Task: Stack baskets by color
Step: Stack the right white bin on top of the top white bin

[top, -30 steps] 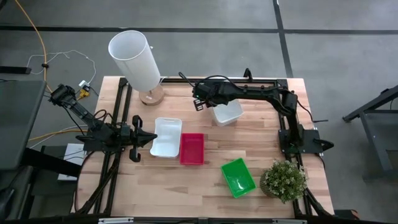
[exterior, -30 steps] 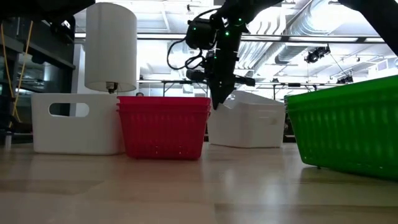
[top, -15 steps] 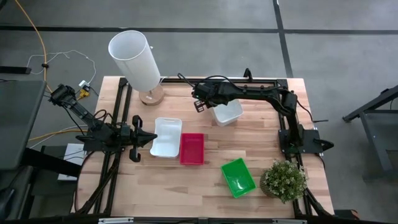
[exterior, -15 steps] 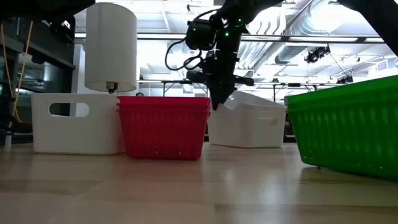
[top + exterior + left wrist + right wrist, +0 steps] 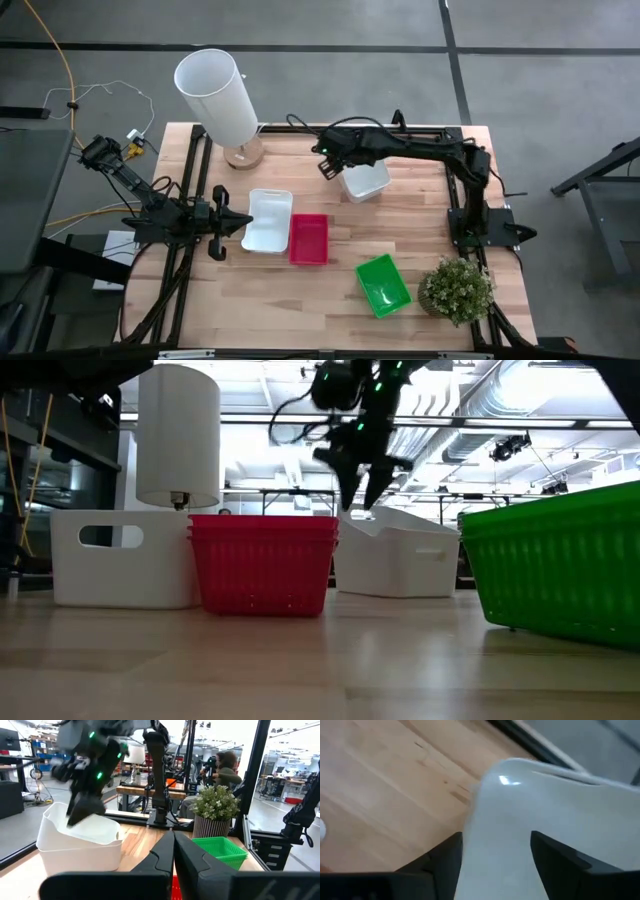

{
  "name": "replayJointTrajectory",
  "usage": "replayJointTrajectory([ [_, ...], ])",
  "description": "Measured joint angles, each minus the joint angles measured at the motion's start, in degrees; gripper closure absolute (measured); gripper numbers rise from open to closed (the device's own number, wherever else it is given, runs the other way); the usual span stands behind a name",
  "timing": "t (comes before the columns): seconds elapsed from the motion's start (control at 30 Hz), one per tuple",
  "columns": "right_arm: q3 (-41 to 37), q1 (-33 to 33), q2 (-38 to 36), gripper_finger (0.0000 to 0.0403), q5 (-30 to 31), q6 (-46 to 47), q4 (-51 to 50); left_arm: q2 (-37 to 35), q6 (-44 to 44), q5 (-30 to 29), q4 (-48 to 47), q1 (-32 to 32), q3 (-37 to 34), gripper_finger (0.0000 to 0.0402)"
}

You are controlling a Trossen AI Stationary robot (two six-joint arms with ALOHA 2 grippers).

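Right gripper (image 5: 327,163) hangs over the far middle of the table, fingers spread apart, just above the near-left rim of a white basket stack (image 5: 364,181); nothing between the fingers, and the top white basket sits tilted in the one below. In the low view the same gripper (image 5: 360,500) is just clear of that stack's (image 5: 400,555) raised edge. Left gripper (image 5: 232,222) is held high at the table's left edge, fingers pressed together, empty, pointing at a single white basket (image 5: 268,221) just beside it. A red basket stack (image 5: 309,239) stands touching that white basket's right side. A green basket (image 5: 383,284) sits apart, nearer the front right, near a potted plant (image 5: 458,290). A tall white cylinder (image 5: 216,97) stands on a wooden base at the back left corner.
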Motion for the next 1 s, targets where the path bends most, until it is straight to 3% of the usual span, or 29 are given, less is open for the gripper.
replayJointTrajectory([
  [0.2, 0.0, 5.7, -5.7, 0.0179, -0.4, -4.3, -10.0, 0.0, -0.5, 0.0, -0.4, 0.0, 0.0, 0.0402],
  [0.4, 0.0, 13.7, -3.5, 0.0179, -3.0, -9.5, -14.4, 0.0, -1.3, 0.0, -0.4, 0.0, 0.0, 0.0401],
  [0.5, 0.0, 16.1, -1.4, 0.0179, 1.0, -9.9, -15.0, 0.0, -2.0, 0.0, -0.8, 0.0, 0.0, 0.0401],
  [0.83, 0.0, 15.7, -0.4, 0.0179, 4.6, -7.3, -20.6, 0.0, -2.5, 0.5, -1.5, 0.0, 0.0, 0.0402],
  [1.0, -4.9, 17.0, -2.4, 0.0179, 4.7, -8.7, -15.3, 0.0, -3.5, 1.0, -1.7, 0.0, 0.0, 0.0401],
])
